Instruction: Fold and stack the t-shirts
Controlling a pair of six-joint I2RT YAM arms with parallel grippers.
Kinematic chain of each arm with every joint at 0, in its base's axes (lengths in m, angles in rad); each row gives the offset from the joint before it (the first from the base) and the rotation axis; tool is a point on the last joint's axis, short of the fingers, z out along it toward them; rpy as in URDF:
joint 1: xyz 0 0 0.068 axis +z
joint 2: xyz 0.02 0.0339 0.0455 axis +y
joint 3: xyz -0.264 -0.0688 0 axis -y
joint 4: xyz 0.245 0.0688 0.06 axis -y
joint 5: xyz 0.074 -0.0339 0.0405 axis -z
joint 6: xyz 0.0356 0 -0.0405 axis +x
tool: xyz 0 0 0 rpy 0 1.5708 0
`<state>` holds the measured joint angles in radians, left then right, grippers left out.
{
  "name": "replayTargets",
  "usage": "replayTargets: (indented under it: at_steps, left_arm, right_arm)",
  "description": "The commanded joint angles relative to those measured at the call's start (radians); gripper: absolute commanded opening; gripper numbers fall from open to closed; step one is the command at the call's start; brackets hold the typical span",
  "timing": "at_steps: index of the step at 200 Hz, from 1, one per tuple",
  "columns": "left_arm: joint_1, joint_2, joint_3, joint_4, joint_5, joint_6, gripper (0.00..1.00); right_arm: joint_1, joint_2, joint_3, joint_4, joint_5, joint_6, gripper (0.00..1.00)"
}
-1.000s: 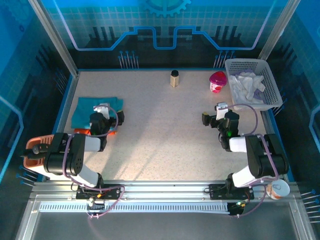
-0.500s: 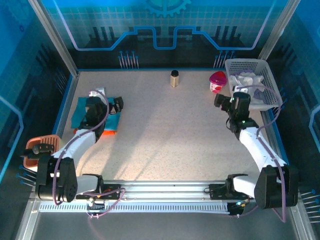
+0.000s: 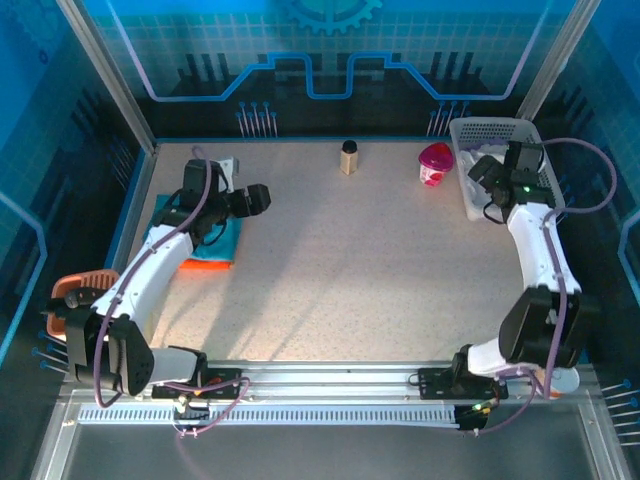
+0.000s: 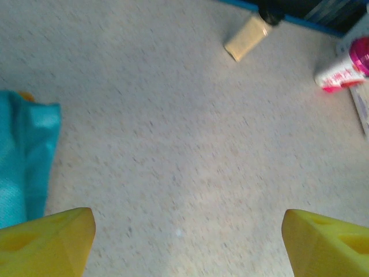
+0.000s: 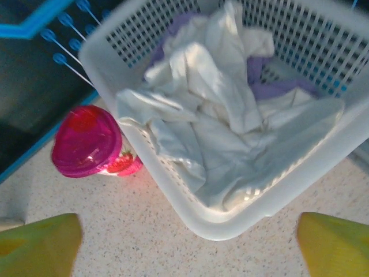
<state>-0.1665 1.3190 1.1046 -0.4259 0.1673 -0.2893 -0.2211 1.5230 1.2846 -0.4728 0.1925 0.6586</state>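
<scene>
At the left edge of the worktop [image 3: 330, 270] the teal shirt [image 3: 218, 243] lies folded flat, with a strip of the orange shirt [image 3: 205, 265] showing beneath its near edge. Two of the three therefore look folded and stacked. How neat the orange fold is I cannot tell, since the teal one and the arm cover most of it.

In the mesh basket [image 5: 230, 228] at the far right corner, the white shirt [image 5: 213, 115] lies crumpled in a heap, unfolded, with some pale purple cloth [image 5: 277, 86] beside it. That shirt is what remains, I judge: it has to be lifted out, spread on the bare worktop, folded, and set on the stack at the left.

The right pincer [image 5: 187, 245] hovers above the basket's near rim, its jaws wide apart and holding nothing. The left pincer [image 4: 187, 239] hangs over bare worktop just right of the teal shirt, jaws likewise spread and empty.
</scene>
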Motion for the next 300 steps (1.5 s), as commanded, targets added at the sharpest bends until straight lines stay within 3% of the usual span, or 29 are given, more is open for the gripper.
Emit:
replayTargets:
  at_steps: [1,66,90,125,156,174,203,228,246,300]
  left_arm:
    - [-0.024,-0.027,0.018,-0.119,0.094,0.000,0.85]
    - [-0.074,-0.088,-0.106,-0.080,0.144,-0.045,0.85]
    - [-0.078,-0.106,-0.141,-0.068,0.147,-0.052,0.85]
    - [-0.085,-0.120,-0.163,-0.050,0.159,-0.070,0.85]
    - [-0.091,-0.122,-0.164,-0.048,0.159,-0.076,0.85]
    - [-0.096,-0.129,-0.167,-0.050,0.158,-0.079,0.85]
    - [-0.100,-0.147,-0.189,-0.043,0.149,-0.081,0.85]
    - [-0.103,-0.151,-0.204,-0.037,0.149,-0.090,0.85]
    - [-0.109,-0.147,-0.210,-0.027,0.153,-0.099,0.85]
    - [-0.136,-0.133,-0.206,0.004,0.150,-0.116,0.84]
  right_arm:
    - [-0.032,0.079,0.068,-0.040,-0.067,0.091,0.87]
    - [-0.049,0.291,0.122,0.146,-0.126,0.224,0.76]
    - [-0.058,0.389,0.185,0.173,-0.187,0.257,0.67]
    - [-0.058,0.483,0.219,0.267,-0.262,0.300,0.69]
    - [-0.051,0.563,0.300,0.219,-0.279,0.319,0.71]
    - [-0.049,0.583,0.318,0.229,-0.304,0.314,0.61]
    - [-0.051,0.556,0.274,0.288,-0.330,0.341,0.20]
    - [-0.050,0.490,0.199,0.402,-0.381,0.336,0.03]
    - [-0.045,0.420,0.139,0.420,-0.357,0.331,0.00]
    - [-0.026,0.133,-0.139,0.600,-0.098,0.281,0.00]
